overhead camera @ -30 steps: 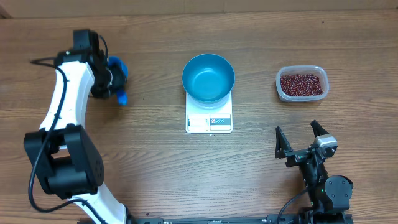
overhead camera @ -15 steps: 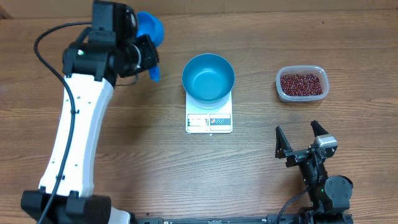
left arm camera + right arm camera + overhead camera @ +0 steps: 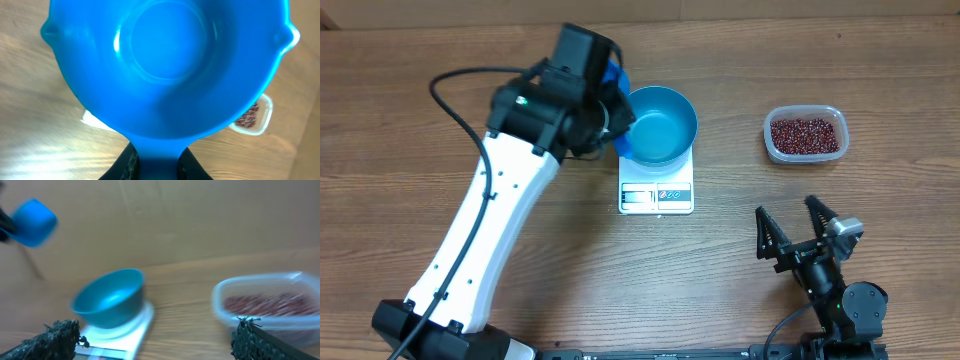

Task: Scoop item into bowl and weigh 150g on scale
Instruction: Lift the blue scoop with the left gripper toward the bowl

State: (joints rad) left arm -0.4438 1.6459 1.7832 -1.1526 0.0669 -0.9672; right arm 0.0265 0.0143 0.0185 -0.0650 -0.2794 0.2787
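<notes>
We hold the blue scoop [image 3: 165, 70] high beside the bowl [image 3: 665, 125].
Our left gripper [image 3: 159, 167] clenches the scoop's handle left of the bowl, which sits on the scale [image 3: 656, 197]; the beans [image 3: 806, 135] lie in the tub [image 3: 768, 141] far right; our right gripper [image 3: 787, 210] gapes, empty, near right.

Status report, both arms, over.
Left gripper shut on empty scoop, raised by bowl. Right gripper open, holding nothing. Bowl on scale, empty; beans in tub. Bowl sits between scoop and tub.

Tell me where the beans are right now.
In the overhead view, the beans lie in the clear tub at far right, right of the blue bowl on the scale.
</notes>
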